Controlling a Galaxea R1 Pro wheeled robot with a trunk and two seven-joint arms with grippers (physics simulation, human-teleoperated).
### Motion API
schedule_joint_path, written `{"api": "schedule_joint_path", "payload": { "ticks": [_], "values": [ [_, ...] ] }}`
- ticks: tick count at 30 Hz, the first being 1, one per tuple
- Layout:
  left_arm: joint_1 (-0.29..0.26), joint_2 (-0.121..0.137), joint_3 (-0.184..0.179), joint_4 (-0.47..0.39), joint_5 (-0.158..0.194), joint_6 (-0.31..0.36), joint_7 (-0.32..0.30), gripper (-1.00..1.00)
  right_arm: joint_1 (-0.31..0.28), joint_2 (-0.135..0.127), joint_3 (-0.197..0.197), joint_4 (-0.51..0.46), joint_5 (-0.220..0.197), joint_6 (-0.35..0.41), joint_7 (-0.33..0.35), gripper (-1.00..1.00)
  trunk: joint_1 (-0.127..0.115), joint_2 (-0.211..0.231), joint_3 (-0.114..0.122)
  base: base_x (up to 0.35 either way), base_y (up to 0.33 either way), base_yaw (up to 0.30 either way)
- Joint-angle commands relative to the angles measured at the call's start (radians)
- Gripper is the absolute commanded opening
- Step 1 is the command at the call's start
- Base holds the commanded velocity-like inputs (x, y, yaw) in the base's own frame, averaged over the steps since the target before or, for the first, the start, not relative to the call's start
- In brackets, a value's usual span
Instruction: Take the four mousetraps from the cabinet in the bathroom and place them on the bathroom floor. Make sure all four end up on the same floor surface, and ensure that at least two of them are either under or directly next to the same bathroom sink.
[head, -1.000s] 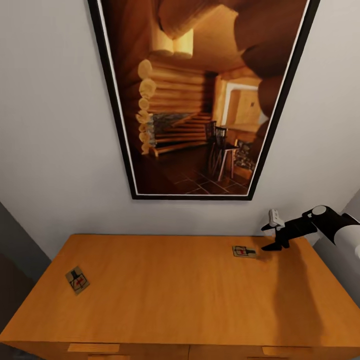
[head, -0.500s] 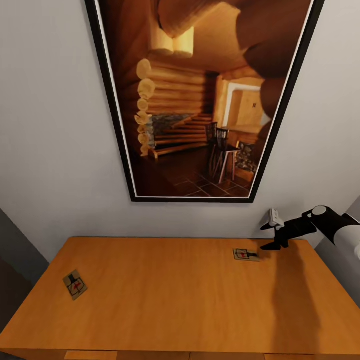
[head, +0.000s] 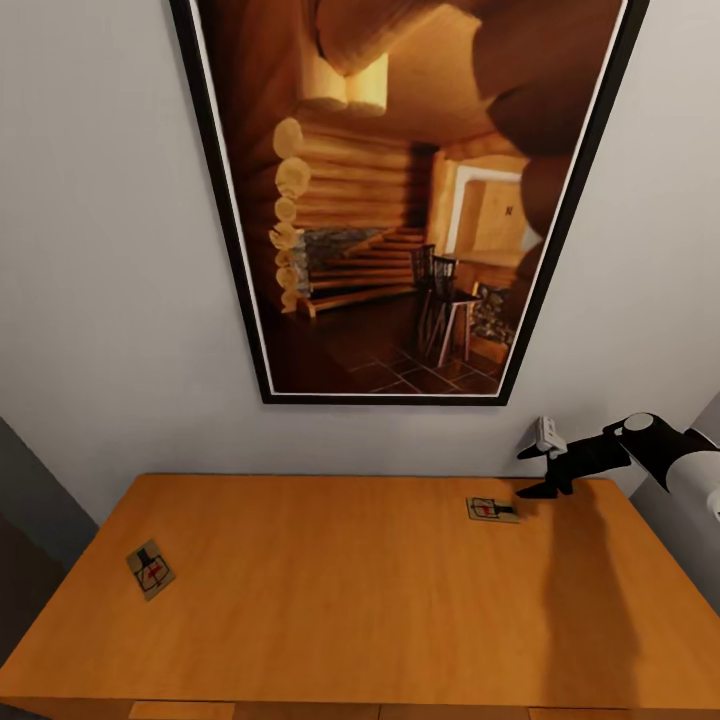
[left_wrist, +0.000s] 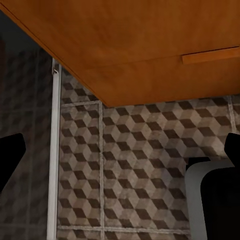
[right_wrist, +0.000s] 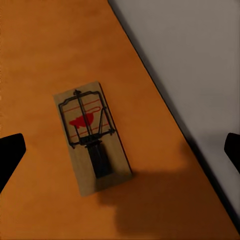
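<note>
Two mousetraps lying flat on top of the cabinet (head: 330, 590), well apart. Right mousetrap (head: 492, 509) at about 2 o'clock on the top, near the back edge and the wall (head: 110, 300); seen close in the right wrist view (right_wrist: 92, 137) as a tan board with dark wire parts and a red spot, resting on bare orange wood just beside the wall line, part of it under a dark shadow. Left mousetrap (head: 151, 569) at about 9 o'clock on the top, near the left edge, turned at an angle.

Right end effector (head: 535, 474) hanging just beside the right mousetrap at its 2 o'clock, apart from it; fingers spread wide, dark tips at the two side edges of the right wrist view, nothing between them but the trap below. Left end effector (left_wrist: 120, 160) down in front of the cabinet, fingers likewise wide apart and gripping nothing, aimed at the cube-patterned bathroom floor (left_wrist: 145, 150) under the cabinet's orange-brown body (left_wrist: 150, 45). Bar handle (left_wrist: 210, 55) on a drawer front there; drawers apparently closed, contents not visible.

Large black-framed picture (head: 400, 200) of a log interior on the wall at 12 o'clock above the cabinet.
</note>
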Motion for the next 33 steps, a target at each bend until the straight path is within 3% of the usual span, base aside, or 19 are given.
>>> {"api": "schedule_joint_path", "payload": {
  "ticks": [1, 33],
  "values": [
    [-0.002, 0.000, -0.009, 0.003, 0.002, -0.005, 0.006, 1.00, -0.001, 0.000, -0.007, -0.001, 0.010, -0.006, 0.003, 1.00, 0.001, -0.002, -0.002, 0.000, 0.000, 0.000],
    [-0.002, 0.000, -0.009, 0.003, 0.002, -0.005, 0.006, 1.00, 0.000, 0.001, -0.007, 0.005, 0.008, -0.005, 0.006, 1.00, 0.001, -0.002, -0.037, 0.000, 0.000, 0.000]
  ]
}}
